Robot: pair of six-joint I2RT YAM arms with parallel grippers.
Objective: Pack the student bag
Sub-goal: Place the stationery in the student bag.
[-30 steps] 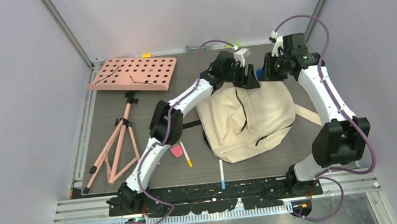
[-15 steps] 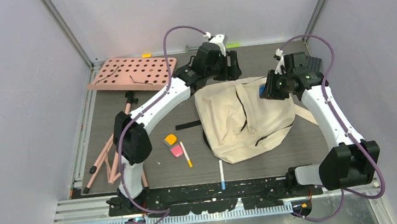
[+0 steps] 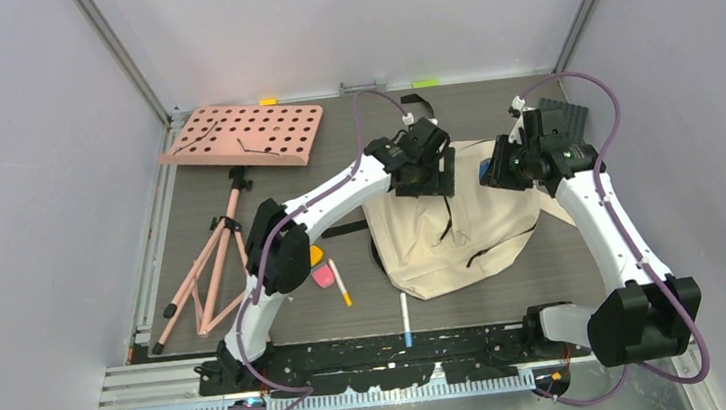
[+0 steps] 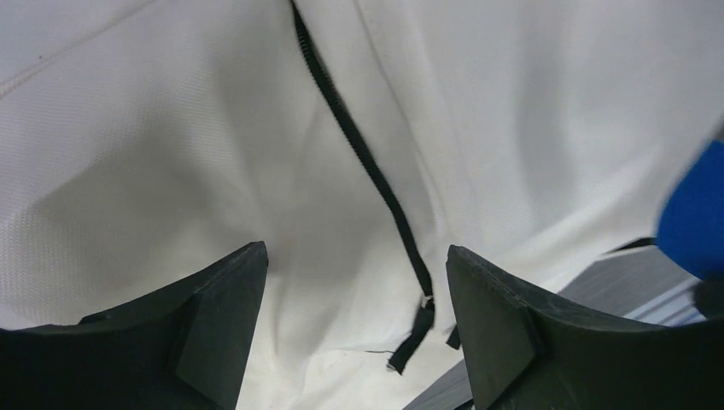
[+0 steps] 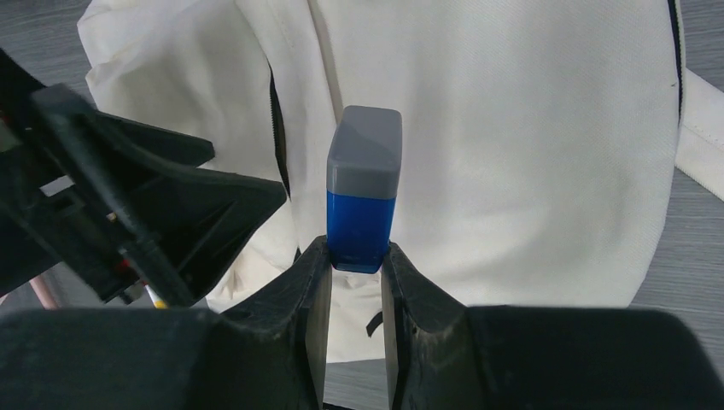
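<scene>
Here we see the left gripper [image 4: 354, 265] spread wide, its two black fingers [image 4: 222, 316] well apart with nothing pinched between them. It hangs close over the cream cloth of the student bag [image 4: 171, 128], right above the black zipper [image 4: 367, 171], whose pull tab lies in the gap between the fingers. Whether the fingertips touch the cloth we cannot tell. From overhead, this gripper sits at the bag's 11 o'clock corner.

The right gripper [image 5: 354, 256] is clenched on a blue block [image 5: 363, 196] with a grey cap. It pinches the blue lower end, so the grey end sticks out past the fingertips. We find it at the bag's 1 o'clock edge, near the left gripper but apart from it.

The student bag lies flat on the table [image 3: 508, 291], a little toward 3 o'clock from the middle, with its black straps sticking out past its edges.
</scene>
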